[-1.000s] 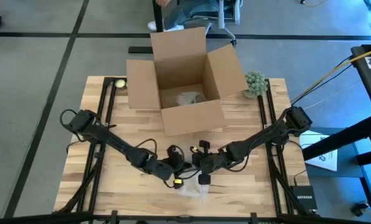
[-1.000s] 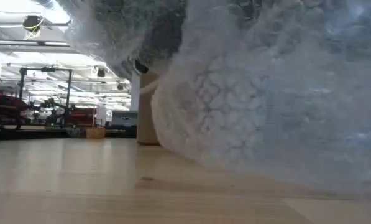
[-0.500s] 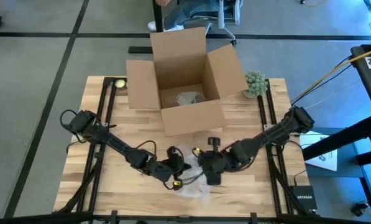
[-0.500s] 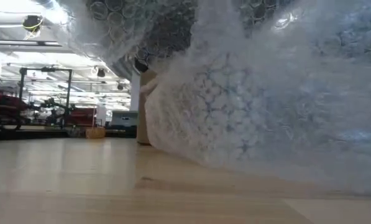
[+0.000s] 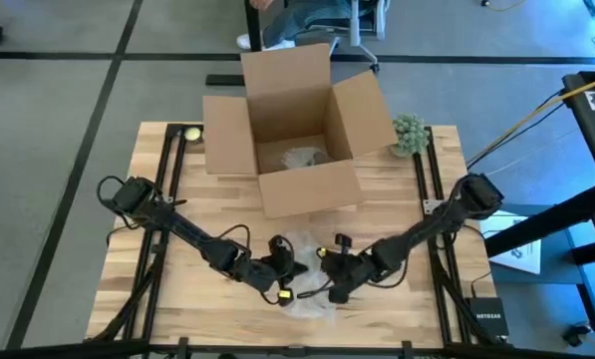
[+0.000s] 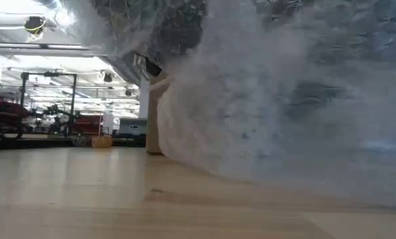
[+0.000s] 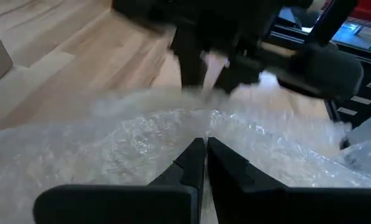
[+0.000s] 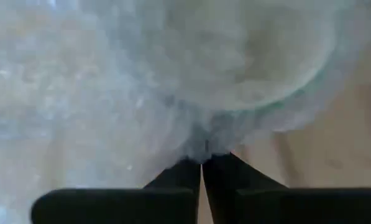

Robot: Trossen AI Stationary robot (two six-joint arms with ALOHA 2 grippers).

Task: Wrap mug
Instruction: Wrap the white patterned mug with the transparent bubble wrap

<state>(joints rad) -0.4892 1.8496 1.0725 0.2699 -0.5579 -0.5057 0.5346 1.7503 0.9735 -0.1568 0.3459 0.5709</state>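
So both arms are down near the front middle of the surface [image 5: 177, 299], working the bubble wrap [image 5: 307, 297] that's bunched up at about 6 o'clock from the cardboard box [image 5: 295, 125]. Compared w/ a sec ago the right claw [image 5: 333, 289] has slid back and down toward the near edge, away from the box, dragging its bit of wrap along. In the high view the sheet still sits about where it did. The left claw [image 5: 282, 282] has barely shifted, sitting at roughly 9 o'clock of the right one, just beside it.

Claw states: left one is pinched closed on the wrap, fingertips [image 7: 201, 149] meet right at the film in its wrist view. Right one same deal, fingers [image 8: 202, 163] closed on a fold of wrap w/ the sheet ballooning out past them.

Mug itself: can't see it anywhere tbh. Prob buried under the wrap between the claws, but that's a guess. Low view is just a wall of bubble wrap [image 6: 277, 99].

Imo this reads as the right arm pulling a flap over/around the bundle, so mid-wrap, not finished. There's also a lump of something pale inside the box, can't tell what.
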